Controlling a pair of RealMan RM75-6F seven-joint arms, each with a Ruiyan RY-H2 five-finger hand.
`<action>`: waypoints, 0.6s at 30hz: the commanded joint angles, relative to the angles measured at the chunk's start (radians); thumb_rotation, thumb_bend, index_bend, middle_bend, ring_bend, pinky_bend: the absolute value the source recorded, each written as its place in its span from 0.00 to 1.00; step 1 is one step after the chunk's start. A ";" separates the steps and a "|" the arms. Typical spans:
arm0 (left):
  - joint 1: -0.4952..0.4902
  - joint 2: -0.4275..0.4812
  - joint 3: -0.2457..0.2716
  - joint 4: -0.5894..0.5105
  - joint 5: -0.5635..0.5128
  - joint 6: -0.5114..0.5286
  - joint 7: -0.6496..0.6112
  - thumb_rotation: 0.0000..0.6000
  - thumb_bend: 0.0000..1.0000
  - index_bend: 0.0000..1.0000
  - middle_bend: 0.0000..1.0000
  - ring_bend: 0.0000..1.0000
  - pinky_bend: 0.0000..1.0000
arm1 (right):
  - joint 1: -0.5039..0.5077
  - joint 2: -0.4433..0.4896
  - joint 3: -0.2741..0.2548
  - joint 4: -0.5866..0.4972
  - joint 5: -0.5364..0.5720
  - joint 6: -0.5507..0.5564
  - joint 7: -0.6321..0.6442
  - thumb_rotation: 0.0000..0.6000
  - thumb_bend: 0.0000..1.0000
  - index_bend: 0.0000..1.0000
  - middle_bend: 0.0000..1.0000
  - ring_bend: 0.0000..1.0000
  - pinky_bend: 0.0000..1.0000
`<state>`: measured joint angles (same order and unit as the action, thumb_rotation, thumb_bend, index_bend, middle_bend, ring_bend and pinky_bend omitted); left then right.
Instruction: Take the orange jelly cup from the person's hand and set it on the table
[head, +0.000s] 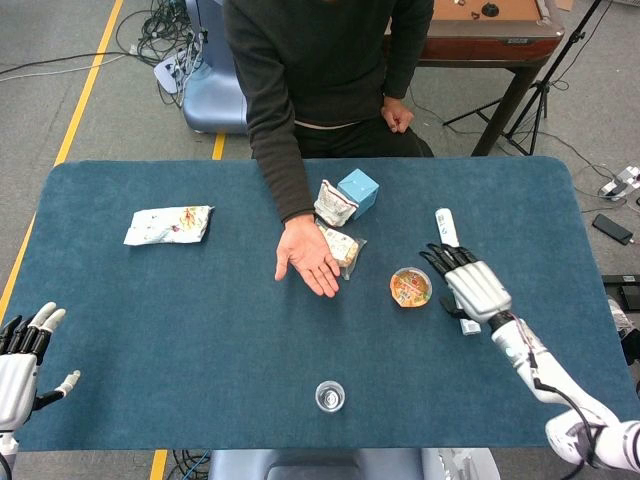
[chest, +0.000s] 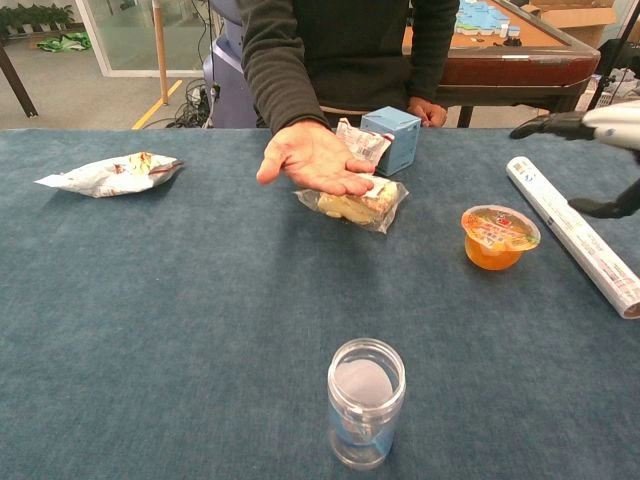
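The orange jelly cup (head: 410, 288) (chest: 498, 237) stands upright on the blue table, right of the person's empty open palm (head: 309, 260) (chest: 312, 156). My right hand (head: 472, 284) (chest: 596, 140) hovers just right of the cup, fingers spread, holding nothing and clear of the cup. My left hand (head: 22, 357) rests open at the table's near left corner, seen only in the head view.
A white roll (chest: 572, 232) lies right of the cup, under my right hand. A snack bag (chest: 353, 204), a blue box (chest: 392, 138) and a wrapper sit by the person's hand. A clear jar (chest: 366, 401) stands near the front edge; a foil packet (chest: 108, 172) lies far left.
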<state>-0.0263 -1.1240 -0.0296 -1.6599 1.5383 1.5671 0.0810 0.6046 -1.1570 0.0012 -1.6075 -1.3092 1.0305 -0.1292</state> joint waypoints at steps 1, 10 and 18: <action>-0.002 0.000 -0.001 0.000 0.001 -0.003 0.000 1.00 0.21 0.11 0.07 0.09 0.03 | -0.108 0.101 -0.027 -0.099 -0.015 0.135 -0.031 1.00 0.42 0.00 0.00 0.00 0.12; -0.022 -0.003 -0.004 -0.012 0.009 -0.024 0.016 1.00 0.21 0.11 0.07 0.09 0.03 | -0.327 0.182 -0.090 -0.161 -0.117 0.412 -0.037 1.00 0.42 0.00 0.02 0.00 0.12; -0.036 -0.008 -0.005 -0.033 0.022 -0.034 0.039 1.00 0.21 0.11 0.07 0.09 0.03 | -0.431 0.176 -0.104 -0.155 -0.177 0.511 -0.023 1.00 0.42 0.00 0.06 0.00 0.12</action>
<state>-0.0618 -1.1323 -0.0345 -1.6920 1.5593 1.5337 0.1200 0.1802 -0.9816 -0.1003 -1.7625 -1.4799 1.5367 -0.1537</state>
